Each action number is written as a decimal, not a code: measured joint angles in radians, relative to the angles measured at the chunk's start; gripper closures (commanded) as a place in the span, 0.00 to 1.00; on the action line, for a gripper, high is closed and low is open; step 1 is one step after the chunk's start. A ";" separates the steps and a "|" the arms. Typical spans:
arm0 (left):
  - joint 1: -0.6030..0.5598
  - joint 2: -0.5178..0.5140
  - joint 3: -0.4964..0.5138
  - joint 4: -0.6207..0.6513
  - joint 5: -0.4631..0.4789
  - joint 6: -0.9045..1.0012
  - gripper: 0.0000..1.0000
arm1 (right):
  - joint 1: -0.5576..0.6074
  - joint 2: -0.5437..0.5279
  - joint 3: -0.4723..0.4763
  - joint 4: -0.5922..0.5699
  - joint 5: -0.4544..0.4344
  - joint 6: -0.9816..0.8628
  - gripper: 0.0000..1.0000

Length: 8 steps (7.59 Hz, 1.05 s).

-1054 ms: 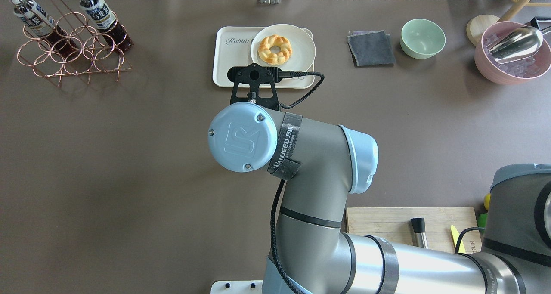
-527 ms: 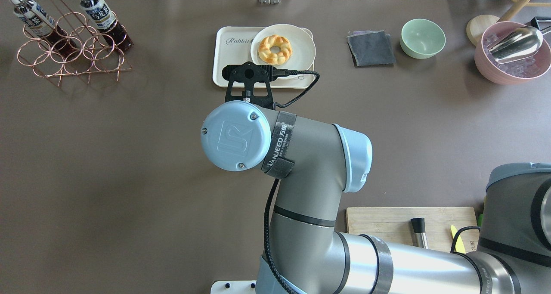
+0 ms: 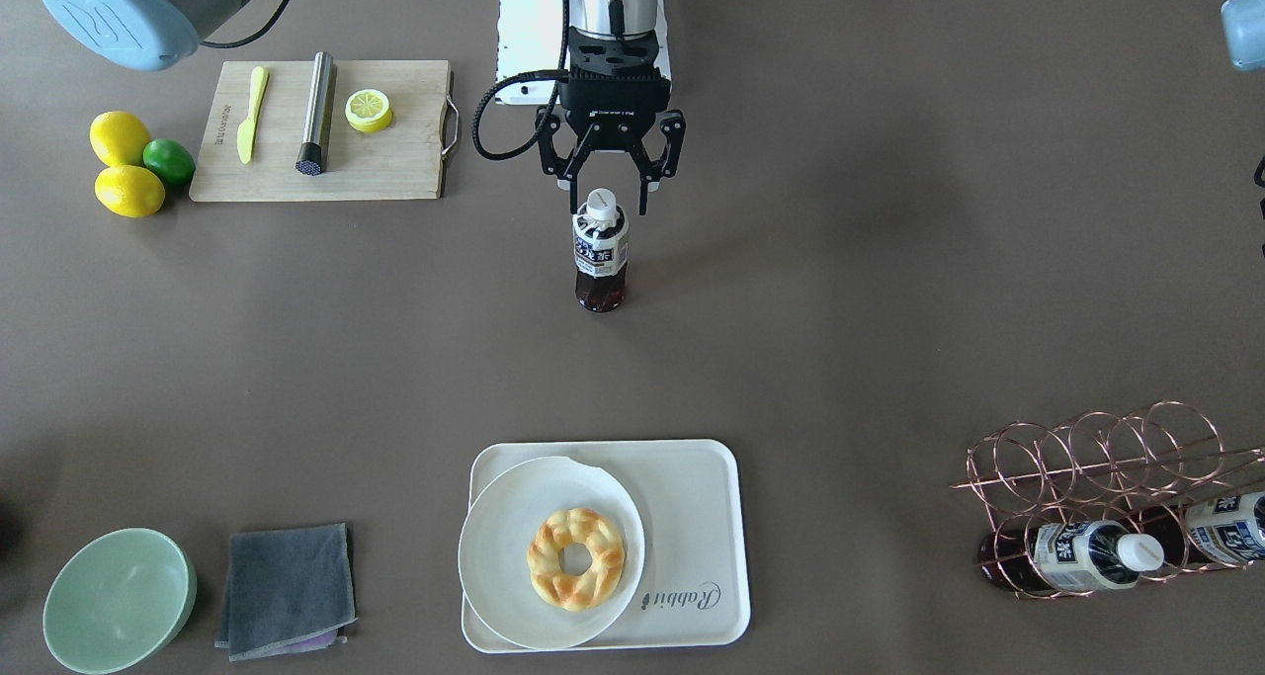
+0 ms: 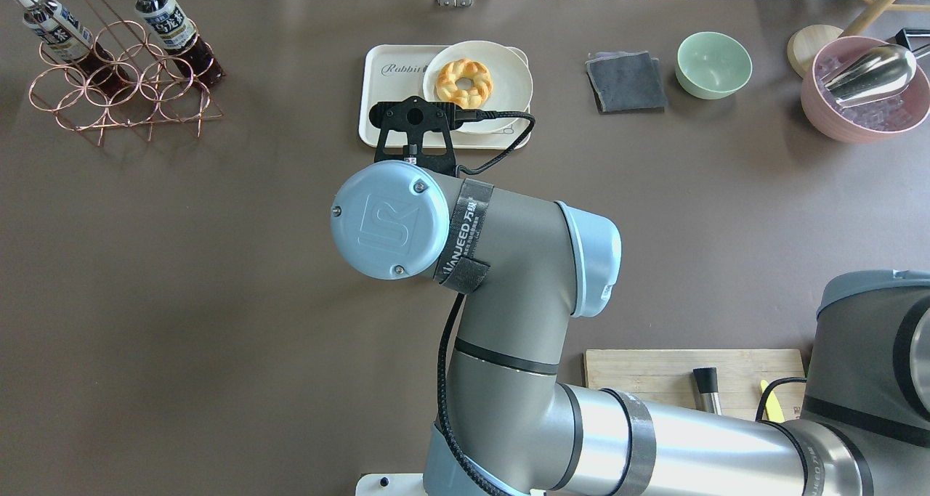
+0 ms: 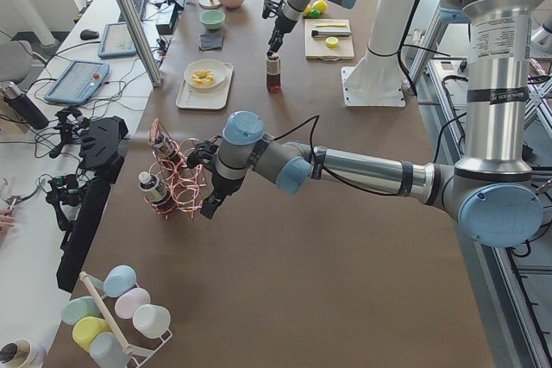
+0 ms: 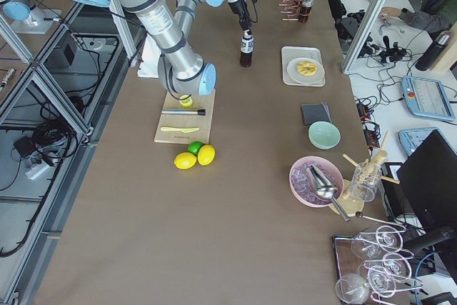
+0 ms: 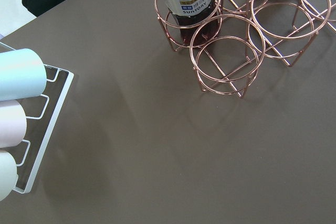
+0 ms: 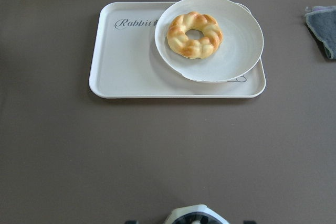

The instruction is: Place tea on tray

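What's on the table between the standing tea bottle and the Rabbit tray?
Nothing: bare brown table between the tea bottle and the tray, seen in the exterior front-facing view and the right wrist view.

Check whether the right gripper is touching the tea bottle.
Apart. The front-facing view shows the right gripper open, with bare table between the right-hand fingertip and the tea bottle.

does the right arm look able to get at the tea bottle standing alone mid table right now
Probably yes. The right gripper hangs directly over the tea bottle, its fingers spread on either side of the white cap, and nothing stands between them.
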 measured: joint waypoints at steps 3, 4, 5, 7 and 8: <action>0.001 -0.004 -0.001 0.003 0.000 -0.003 0.02 | 0.002 -0.007 0.000 0.000 0.001 0.001 0.27; 0.001 -0.007 -0.001 0.004 0.000 -0.003 0.02 | 0.001 -0.008 -0.001 0.001 0.001 0.001 0.40; 0.001 -0.009 0.000 0.005 0.000 -0.004 0.02 | 0.001 -0.009 -0.001 0.001 0.001 0.002 0.91; 0.002 -0.011 0.000 0.007 0.000 -0.004 0.02 | 0.001 -0.008 -0.001 0.001 0.001 0.002 1.00; 0.002 -0.012 -0.001 0.007 0.000 -0.004 0.02 | 0.001 -0.008 -0.001 0.002 0.000 0.001 1.00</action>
